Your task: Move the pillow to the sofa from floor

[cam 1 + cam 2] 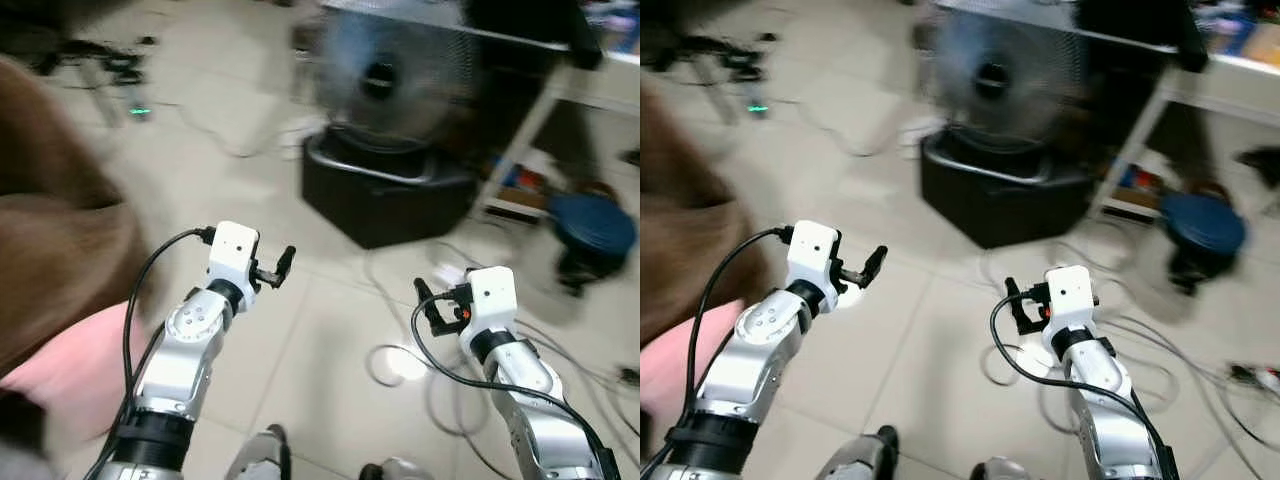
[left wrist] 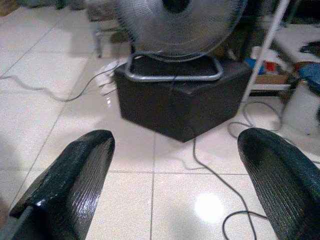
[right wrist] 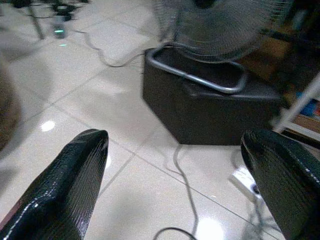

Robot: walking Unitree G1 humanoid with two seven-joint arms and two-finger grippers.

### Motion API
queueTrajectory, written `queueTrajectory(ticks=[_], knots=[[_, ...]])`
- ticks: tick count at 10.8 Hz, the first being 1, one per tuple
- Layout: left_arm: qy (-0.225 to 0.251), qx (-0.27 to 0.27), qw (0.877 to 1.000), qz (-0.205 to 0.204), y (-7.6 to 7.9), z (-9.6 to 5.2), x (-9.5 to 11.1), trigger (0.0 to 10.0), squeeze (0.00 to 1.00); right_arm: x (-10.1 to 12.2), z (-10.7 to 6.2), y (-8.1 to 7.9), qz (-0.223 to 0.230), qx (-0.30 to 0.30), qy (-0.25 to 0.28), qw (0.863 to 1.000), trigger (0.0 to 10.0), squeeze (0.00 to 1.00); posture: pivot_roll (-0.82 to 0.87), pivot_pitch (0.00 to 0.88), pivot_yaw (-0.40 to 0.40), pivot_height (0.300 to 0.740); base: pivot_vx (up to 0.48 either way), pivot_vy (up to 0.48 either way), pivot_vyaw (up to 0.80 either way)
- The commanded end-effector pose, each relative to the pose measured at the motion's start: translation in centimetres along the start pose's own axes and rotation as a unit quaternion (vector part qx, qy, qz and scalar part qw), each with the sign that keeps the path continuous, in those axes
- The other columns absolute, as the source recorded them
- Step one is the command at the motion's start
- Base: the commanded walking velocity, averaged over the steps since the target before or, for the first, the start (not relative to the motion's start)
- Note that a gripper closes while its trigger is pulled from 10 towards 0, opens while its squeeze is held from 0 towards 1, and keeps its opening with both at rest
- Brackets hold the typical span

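Note:
A pink, soft shape [image 1: 70, 370] that may be the pillow lies at the lower left, blurred and partly behind my left arm. Above it spreads a brown, soft mass [image 1: 50, 230], possibly the sofa. My left gripper [image 1: 275, 268] is held over the tiled floor to the right of both, open and holding nothing; in the left wrist view its fingers [image 2: 75, 185] stand wide apart. My right gripper [image 1: 428, 305] is further right at a similar height, also open and holding nothing, its fingers [image 3: 65, 185] spread over bare tiles.
A big floor fan [image 1: 385, 70] stands on a black box [image 1: 385, 195] straight ahead. Loose cables [image 1: 400, 360] snake across the tiles near my right arm. A blue round stool [image 1: 592, 225] and a white shelf frame [image 1: 520, 140] are at the right.

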State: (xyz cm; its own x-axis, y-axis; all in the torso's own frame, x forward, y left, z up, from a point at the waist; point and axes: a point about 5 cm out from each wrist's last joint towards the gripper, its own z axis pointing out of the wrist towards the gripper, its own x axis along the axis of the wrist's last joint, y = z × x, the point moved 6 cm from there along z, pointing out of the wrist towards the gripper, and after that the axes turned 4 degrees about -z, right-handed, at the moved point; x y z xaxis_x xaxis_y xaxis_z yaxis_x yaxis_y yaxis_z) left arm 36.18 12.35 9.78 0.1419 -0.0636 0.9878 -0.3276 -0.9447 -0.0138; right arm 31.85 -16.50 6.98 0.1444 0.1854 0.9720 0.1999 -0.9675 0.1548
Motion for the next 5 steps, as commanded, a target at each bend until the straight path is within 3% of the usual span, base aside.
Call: queueTrajectory(ticks=[1,5], knots=[[-0.006,0.006,1.000,-0.004,-0.21,-0.11,-0.33,10.0,0.00,-0.40,-0.11,0.11,0.005,-0.001,-0.008,1.000,10.0,0.00,0.01,0.132,-0.045,0.732,0.000,0.000,0.61],[-0.003,0.015,1.000,-0.014,-0.60,-0.26,-0.31,10.0,0.00,-0.78,-0.03,0.21,0.018,-0.008,-0.020,1.000,10.0,0.00,0.02,0.130,-0.047,0.732,0.000,0.000,0.59]])
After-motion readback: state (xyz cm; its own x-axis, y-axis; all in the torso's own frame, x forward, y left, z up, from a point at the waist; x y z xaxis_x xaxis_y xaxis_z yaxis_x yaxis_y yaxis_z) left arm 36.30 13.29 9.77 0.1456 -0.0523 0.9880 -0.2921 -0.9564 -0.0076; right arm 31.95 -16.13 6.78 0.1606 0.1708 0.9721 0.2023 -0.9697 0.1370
